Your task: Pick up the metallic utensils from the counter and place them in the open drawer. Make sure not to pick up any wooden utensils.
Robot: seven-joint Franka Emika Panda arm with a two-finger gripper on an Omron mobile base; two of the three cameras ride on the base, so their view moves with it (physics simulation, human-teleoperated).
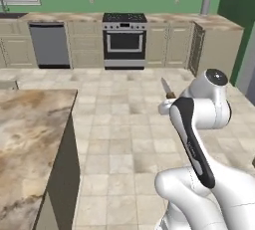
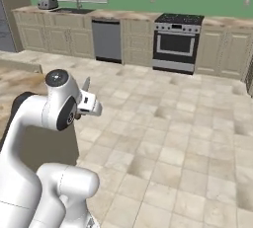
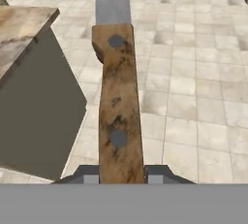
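Risk lay mostly in the grip itself. The gripper (image 3: pixel 122 177) pinched the knife (image 3: pixel 118 102) by the very butt of its brown handle, the jaws closed against its two sides, while the rest of the handle and the grey blade stuck out ahead of the hand. In the left base view the blade (image 1: pixel 166 87) rose upward past the wrist, well above the tiled floor (image 1: pixel 124 139) and clear of the counter (image 1: pixel 30 139), whose marbled corner stood off to the arm's left. Held so near its end, the knife would probably pivot between the pads if the arm swung fast or stopped hard, and a slip would drop it onto the tiles rather than anywhere useful. A second hazard was the long blade leading the hand: turning toward the drawer, it could strike the counter edge (image 3: pixel 46 17) or the dark side panel (image 3: pixel 38 111) below it and be levered loose. The drawer itself could be seen only in part, so the approach would need care. A tilted release might also leave the knife propped on a drawer wall.
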